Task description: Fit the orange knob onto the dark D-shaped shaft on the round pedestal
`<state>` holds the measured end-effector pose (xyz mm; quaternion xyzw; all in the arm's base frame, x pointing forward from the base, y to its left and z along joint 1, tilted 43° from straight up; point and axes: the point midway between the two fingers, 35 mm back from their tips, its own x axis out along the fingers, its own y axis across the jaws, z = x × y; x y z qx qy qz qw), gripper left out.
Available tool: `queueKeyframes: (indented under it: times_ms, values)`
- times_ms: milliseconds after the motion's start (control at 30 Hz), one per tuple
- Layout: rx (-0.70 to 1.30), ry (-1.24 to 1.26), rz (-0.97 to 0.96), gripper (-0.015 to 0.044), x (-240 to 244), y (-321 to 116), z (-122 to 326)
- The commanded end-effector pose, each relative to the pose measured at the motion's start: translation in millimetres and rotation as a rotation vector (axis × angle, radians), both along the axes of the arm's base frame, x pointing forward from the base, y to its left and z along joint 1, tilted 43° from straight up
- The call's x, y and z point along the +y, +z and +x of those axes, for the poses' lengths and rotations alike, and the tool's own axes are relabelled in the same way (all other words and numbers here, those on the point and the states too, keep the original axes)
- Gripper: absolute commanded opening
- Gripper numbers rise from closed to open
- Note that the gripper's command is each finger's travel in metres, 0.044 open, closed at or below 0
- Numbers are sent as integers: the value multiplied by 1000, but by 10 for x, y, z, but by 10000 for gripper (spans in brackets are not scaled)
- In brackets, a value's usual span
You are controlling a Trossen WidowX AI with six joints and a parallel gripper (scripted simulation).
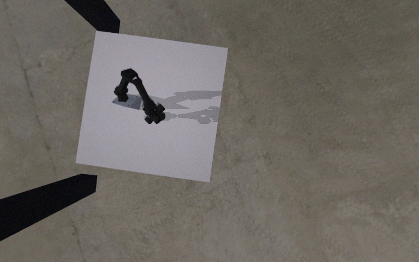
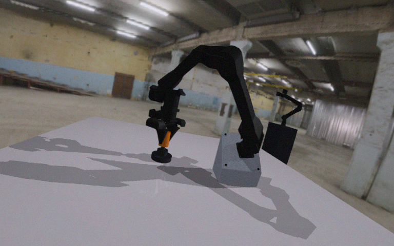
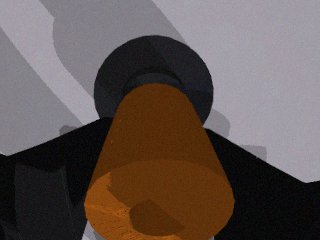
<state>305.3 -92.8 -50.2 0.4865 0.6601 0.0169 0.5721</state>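
Observation:
The orange knob (image 2: pixel 165 138) (image 3: pixel 159 142) is a tapered piece, upright with a slight lean in the exterior view. My gripper (image 2: pixel 165 141) (image 3: pixel 155 132) is shut on it, one dark finger on each side. The round dark pedestal (image 2: pixel 161 157) (image 3: pixel 107 87) stands on the table directly below. The knob's lower end is at the top of the narrower dark raised part (image 2: pixel 162 149) in the pedestal's middle. The shaft is hidden, so I cannot tell how far the knob is on it. In the top view the arm covers knob and pedestal.
The white table (image 1: pixel 138 145) (image 2: pixel 116 214) bears the arm's grey base block (image 2: pixel 236 173) (image 1: pixel 132 102), right of the pedestal in the exterior view. The arm arches above. Its shadows cross the table. A dark panel with a thin jointed stand (image 2: pixel 278 140) is beyond the table's edge.

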Motion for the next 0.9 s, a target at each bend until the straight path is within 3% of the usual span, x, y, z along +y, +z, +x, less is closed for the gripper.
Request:
queueKeyframes:
  times_ms: [0,867]
  values:
    - [4,-5,3,0,5,2,0]
    - [47,-53,11,0,-29,61,9]
